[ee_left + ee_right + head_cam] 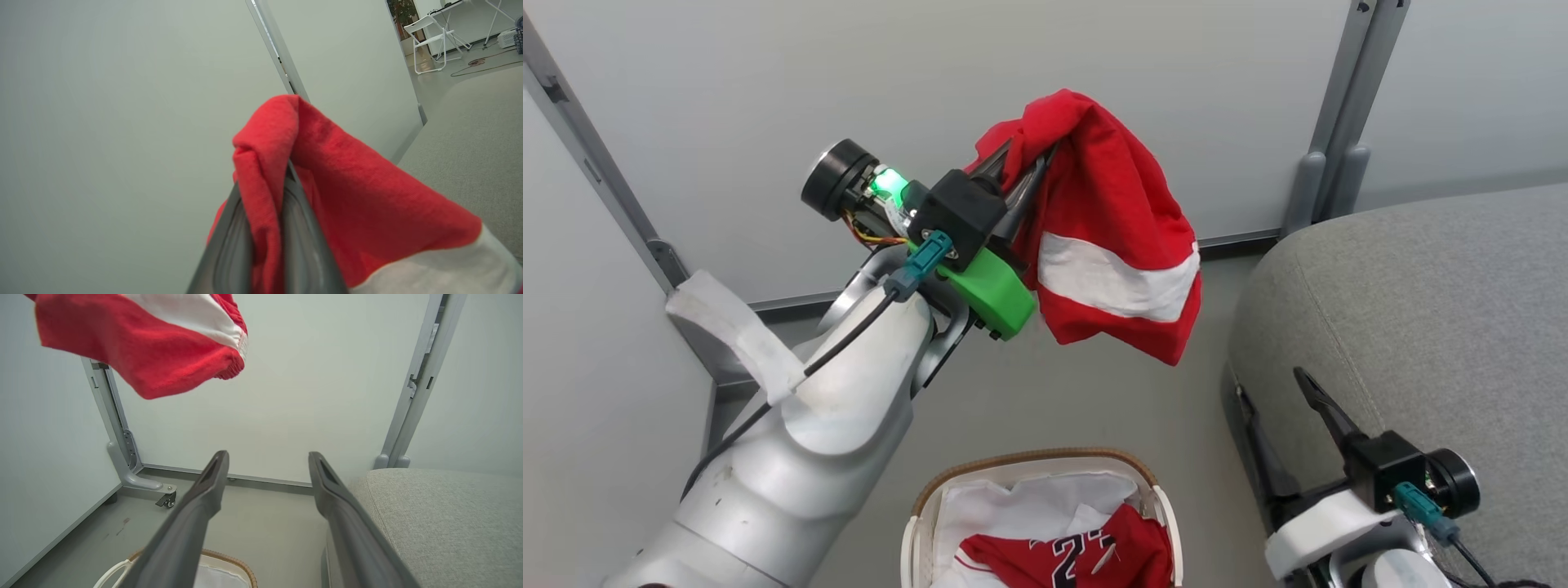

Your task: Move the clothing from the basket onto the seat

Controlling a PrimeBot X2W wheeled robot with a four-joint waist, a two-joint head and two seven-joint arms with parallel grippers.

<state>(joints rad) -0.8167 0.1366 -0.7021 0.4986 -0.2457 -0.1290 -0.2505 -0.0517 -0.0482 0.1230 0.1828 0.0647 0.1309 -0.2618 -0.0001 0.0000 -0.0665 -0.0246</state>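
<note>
L gripper (1023, 173) was up high, fingers pinched tight on the red garment (1111, 212) w/ the broad white stripe. It hung in the air above the floor, left of the seat (1421, 310), touching neither seat nor basket (916, 523). R gripper (267, 457) sat low by the seat's edge, fingers spread, holding nothing. A numbered jersey (1086, 555) lay in the basket on the white liner (1013, 506).

Shell of left forearm (833, 425): smooth, silver-white, scuffed. White padding strip (731, 331) at its 10 o'clock. Black cable (849, 333) runs to a teal connector (925, 255). Black wrist block (960, 214) has a bright green bracket (996, 290) at 5 o'clock, plus a green lamp (890, 181) and a black round cap (837, 178). Jaws: long, dark grey, tapered.
</note>
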